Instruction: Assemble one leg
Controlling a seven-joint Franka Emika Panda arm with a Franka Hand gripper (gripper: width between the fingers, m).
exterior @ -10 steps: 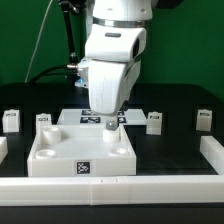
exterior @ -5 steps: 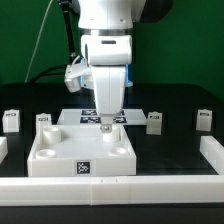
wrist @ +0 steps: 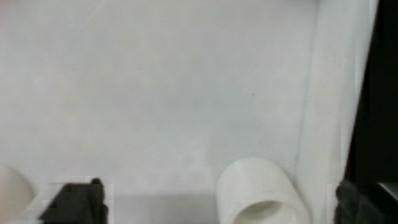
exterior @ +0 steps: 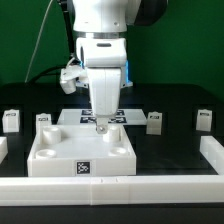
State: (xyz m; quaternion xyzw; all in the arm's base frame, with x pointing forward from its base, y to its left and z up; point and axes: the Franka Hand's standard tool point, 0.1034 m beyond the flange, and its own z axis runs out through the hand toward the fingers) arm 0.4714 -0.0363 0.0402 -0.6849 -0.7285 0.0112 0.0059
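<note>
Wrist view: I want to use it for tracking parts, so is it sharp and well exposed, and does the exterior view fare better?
Wrist view: soft and washed out, nearly filled by the white square piece with little contrast; only a rounded socket reads as a shape. Exterior view: coarse but evenly lit, white parts clear against the black table, soft shadows, no glare.

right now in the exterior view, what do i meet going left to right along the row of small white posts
far-left leg → second leg, by the big white square piece's back corner → gripper → third leg → far-right leg. The square piece and the marker board span the middle, so they are left out.
</note>
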